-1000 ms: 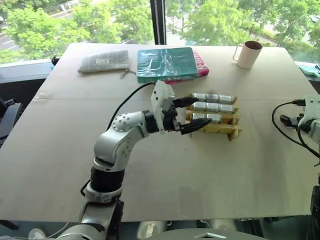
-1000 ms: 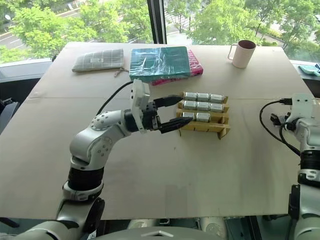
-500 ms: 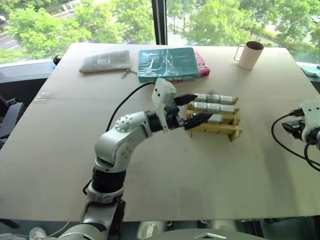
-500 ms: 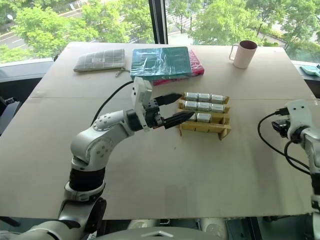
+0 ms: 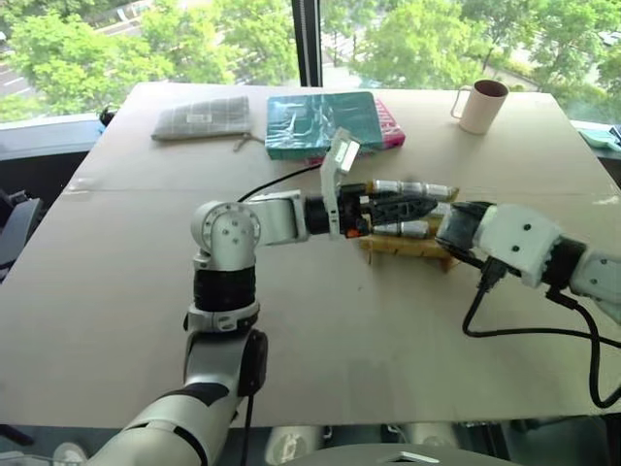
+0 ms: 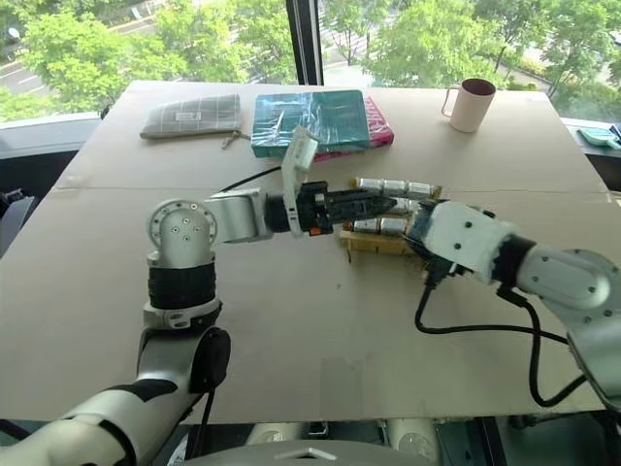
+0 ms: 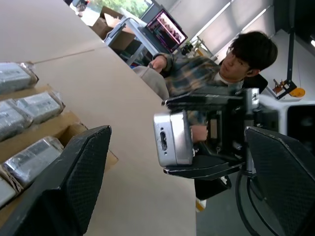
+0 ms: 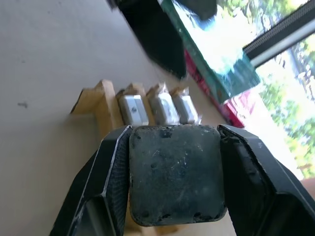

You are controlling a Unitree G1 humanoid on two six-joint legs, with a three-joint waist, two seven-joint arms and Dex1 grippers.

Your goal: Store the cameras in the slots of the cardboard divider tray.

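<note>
A camera [image 8: 173,173] is clamped between the fingers of the right end effector [image 8: 173,196], held beside the right end of the cardboard divider tray [image 5: 412,248]. The left end effector [image 5: 408,206] is spread wide, empty, reaching level over the tray. Wrapped cameras [image 5: 412,189] are seen seated in the slots at the middle of the counter [image 5: 320,330]. By appearance, only the held camera remains to be slotted.

The cardboard divider tray [image 5: 412,248] sits mid-counter [image 5: 116,291] with cameras [image 5: 408,188] in its slots — the left gripper [image 5: 412,206] reaches over it from the left, the right gripper [image 8: 172,172] just beside its right end. Behind it lie a flat package [image 5: 322,122] and, further left, a pouch [image 5: 202,117]; a mug [image 5: 482,105] stands at the far right.
</note>
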